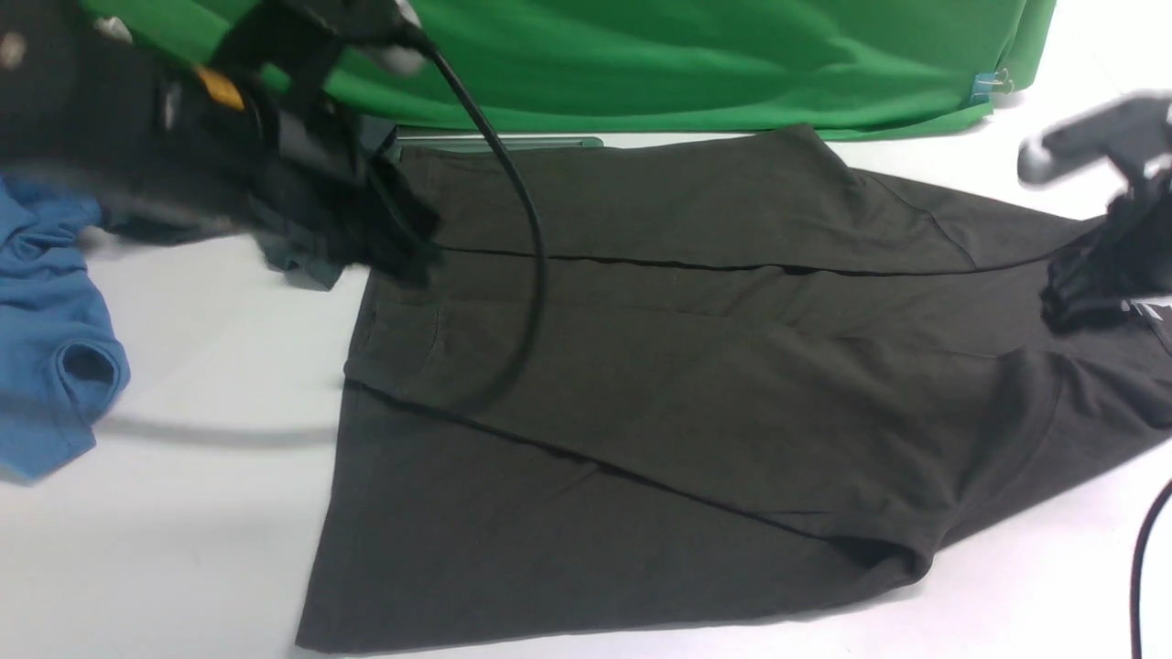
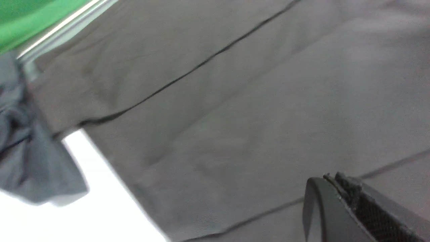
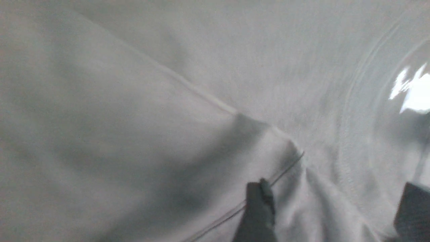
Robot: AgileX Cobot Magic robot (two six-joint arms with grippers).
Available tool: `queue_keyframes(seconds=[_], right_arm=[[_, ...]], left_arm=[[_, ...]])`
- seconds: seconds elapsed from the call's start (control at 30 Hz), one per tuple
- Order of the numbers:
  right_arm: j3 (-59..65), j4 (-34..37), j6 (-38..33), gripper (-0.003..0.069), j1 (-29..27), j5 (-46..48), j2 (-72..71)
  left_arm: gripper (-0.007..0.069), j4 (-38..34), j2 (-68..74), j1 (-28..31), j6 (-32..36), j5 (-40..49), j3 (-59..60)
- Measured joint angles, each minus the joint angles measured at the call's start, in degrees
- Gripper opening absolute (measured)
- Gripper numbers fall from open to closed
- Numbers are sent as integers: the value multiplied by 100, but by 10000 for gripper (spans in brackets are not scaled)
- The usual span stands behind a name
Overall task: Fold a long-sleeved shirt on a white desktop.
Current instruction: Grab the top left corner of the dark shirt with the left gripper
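My left tool [image 1: 403, 240] is the hardest thing to read. In the front view it is a dark smear at the upper left that merges with my arm and with the slate-grey garment [image 1: 307, 267] behind it. A black cable [image 1: 536, 265] loops across in front. My left wrist view catches both fingers, cut off at the lower right corner. The tool is pressed together; I cannot tell whether any cloth sits between its tips.

My right tool [image 1: 1090, 293] is a blurred black lump at the right edge of the front view. Its wrist view is washed out pale, but two fingers [image 3: 258, 208] show along the bottom edge, well apart, so the tool is spread. Only creased fabric lies beneath the gap.

The long-sleeved shirt [image 1: 687, 394] lies on the white bench [image 1: 183, 549], filling the middle and right of the front view. It is folded into overlapping panels, and its right end runs out of frame. My left tool sits at the shirt's upper left corner and my right tool is over its right end. A blue shirt [image 1: 46, 348] is cut off at the left edge, and green cloth [image 1: 687, 55] spans the top.
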Motion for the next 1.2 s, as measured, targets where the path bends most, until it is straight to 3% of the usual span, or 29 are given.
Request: queue_keyframes(seconds=[0.13, 0.17, 0.37, 0.5, 0.53, 0.73, 0.87, 1.07, 1.2], right_arm=[[7, 10, 0, 377, 646, 192, -821], [73, 20, 0, 359, 1072, 239, -1210], [546, 56, -178, 346, 2229, 231, -2373], [801, 56, -269, 346, 2534, 73, -2783], [871, 56, -280, 346, 2581, 49, -2899], [913, 38, -287, 346, 2587, -28, -3017], [913, 32, -287, 346, 2587, -182, -3017], [913, 32, -287, 346, 2587, -331, -3017], [913, 32, -287, 346, 2587, -362, -3017]], left_arm=[[17, -104, 785, 528, 774, 26, -552], [17, -122, 1134, 710, 1219, 15, -811], [27, -140, 2314, 883, 2902, -134, -1410], [90, -130, 2835, 883, 4107, -618, -1453], [144, -49, 3077, 883, 4458, -967, -1455], [351, 609, 3599, 883, 4796, -2029, -1474], [419, 1099, 3923, 883, 4817, -2614, -1474], [379, 1674, 4212, 883, 4817, -3473, -1490], [273, 1751, 4298, 883, 4817, -3993, -1490]])
